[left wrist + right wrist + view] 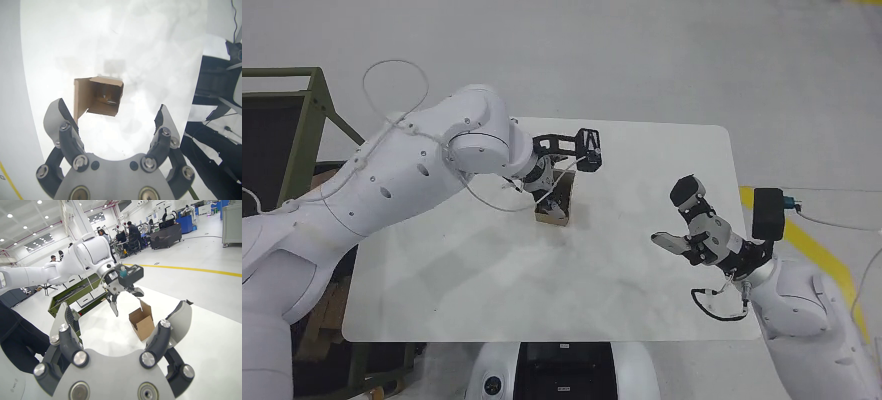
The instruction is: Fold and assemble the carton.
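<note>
A part-built carton (144,326) stands open-topped on the table (642,290), one flap upright; the left gripper (111,108) hangs just above the carton, fingers spread and holding nothing; the right gripper (125,305) sits well apart from the carton, fingers likewise wide and empty. The likely risk: with nothing bracing the carton, a push on the flap could tip or slide it, or crease the flap off its fold.
</note>
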